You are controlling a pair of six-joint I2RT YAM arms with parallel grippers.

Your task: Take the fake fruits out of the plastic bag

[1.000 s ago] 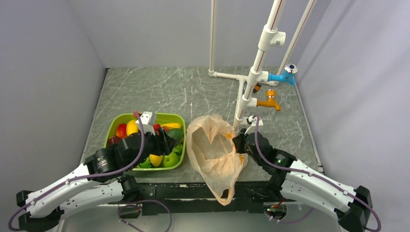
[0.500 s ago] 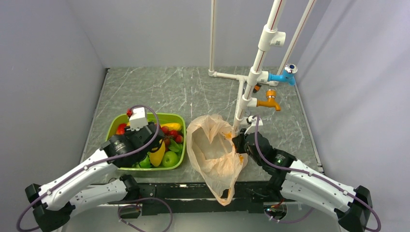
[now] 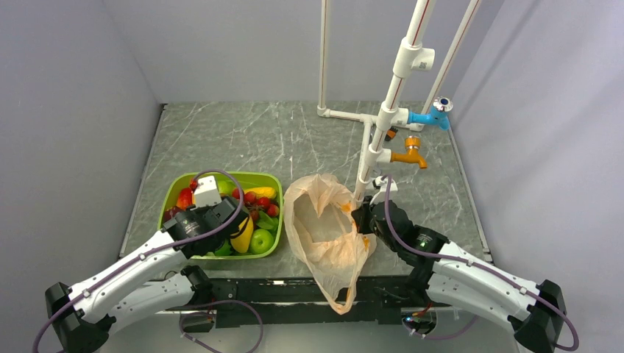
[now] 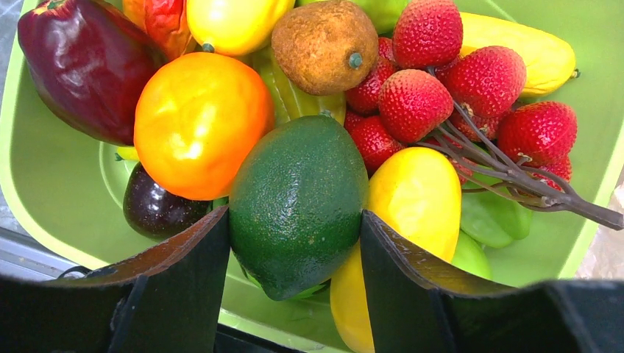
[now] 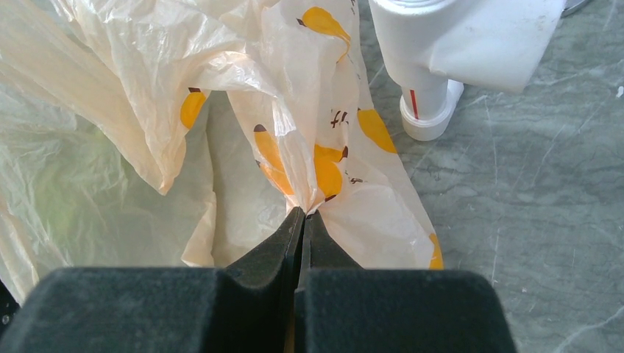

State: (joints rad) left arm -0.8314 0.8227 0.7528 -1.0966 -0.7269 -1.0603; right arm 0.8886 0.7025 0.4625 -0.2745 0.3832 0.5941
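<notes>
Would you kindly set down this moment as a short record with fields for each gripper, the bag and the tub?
left gripper: over the green tub, fingers against both sides of the dark green fruit
right gripper: shut, pinching an edge of the plastic bag
plastic bag: on the table beside the tub, mouth open, tail hanging over the near edge; no fruit seen inside
green tub: holds the orange, brown kiwi-like fruit, bunch of red balls and others
</notes>
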